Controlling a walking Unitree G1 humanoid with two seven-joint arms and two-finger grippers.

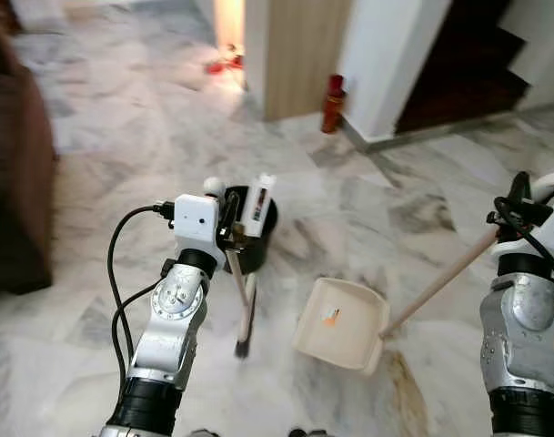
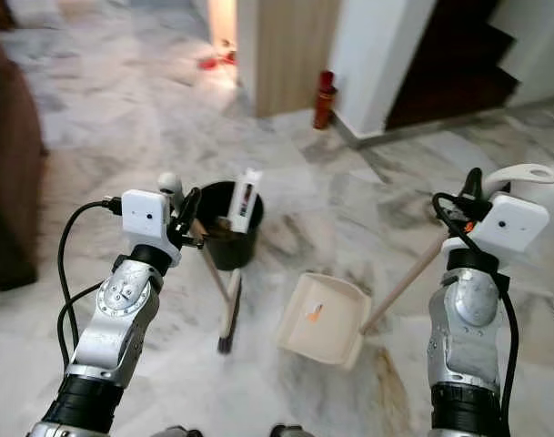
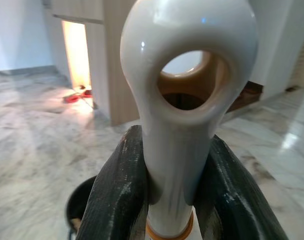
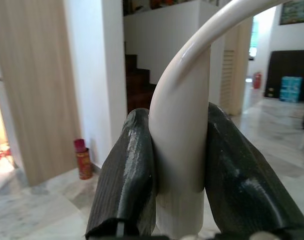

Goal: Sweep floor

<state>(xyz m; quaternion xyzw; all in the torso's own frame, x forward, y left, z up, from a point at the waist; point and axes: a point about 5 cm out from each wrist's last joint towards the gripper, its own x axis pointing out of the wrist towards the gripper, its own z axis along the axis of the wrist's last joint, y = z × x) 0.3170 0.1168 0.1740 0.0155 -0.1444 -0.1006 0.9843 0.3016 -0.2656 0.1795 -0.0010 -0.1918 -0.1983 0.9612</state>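
On the marble floor (image 1: 104, 118), the cream dustpan (image 1: 342, 323) lies beside the black bin (image 2: 224, 238), right gripper (image 4: 179, 165) clamped on its handle, left gripper (image 3: 174, 185) clamped on the broom (image 2: 227, 314), which should draw short strokes toward the pan.

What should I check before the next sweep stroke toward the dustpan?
1. Left end effector shut on the broom handle: ok.
2. Right end effector shut on the dustpan handle: ok.
3. Broom head down at the floor: ok.
4. Dustpan mouth facing the broom: ok.
5. Orange scrap inside the dustpan: ok.
6. Black bin near the broom's path: not ok, close behind it.
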